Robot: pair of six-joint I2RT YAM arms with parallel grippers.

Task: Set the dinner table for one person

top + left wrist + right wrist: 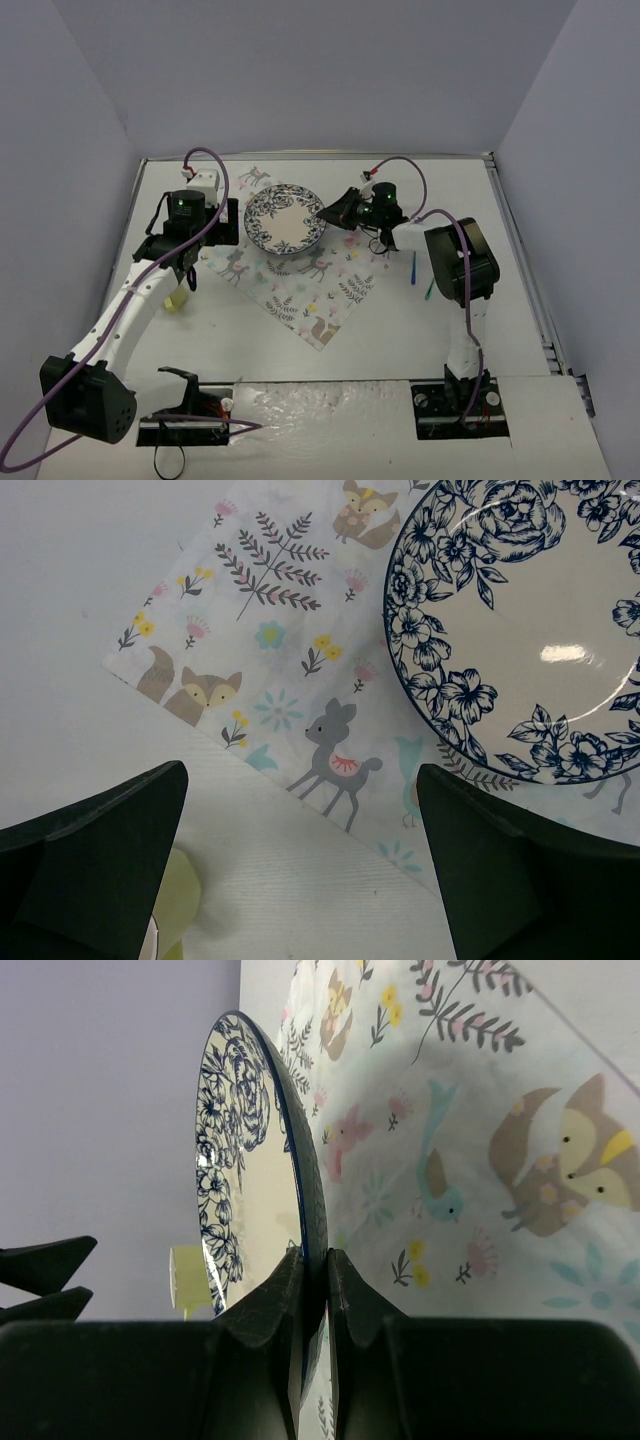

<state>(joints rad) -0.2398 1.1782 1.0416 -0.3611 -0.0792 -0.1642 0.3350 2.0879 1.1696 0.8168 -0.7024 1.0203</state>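
A blue-flowered plate (284, 220) lies over the back part of a square animal-print cloth (300, 275) on the white dinner table (400, 340). My right gripper (335, 210) is shut on the plate's right rim. In the right wrist view the two fingers pinch the rim (327, 1260), and the plate (250, 1160) shows edge-on above the cloth (480, 1140). My left gripper (192, 270) hangs open over the cloth's left corner and holds nothing. Its fingers (90, 870) stand wide apart over bare table (60, 600), with the plate (520, 630) at the upper right.
A pale yellow cup (180, 297) stands on the near side of the left gripper, partly under its left finger (175, 910). A blue utensil (413, 268) and a green one (430, 288) lie right of the cloth, by the right arm. Grey walls enclose the table on three sides.
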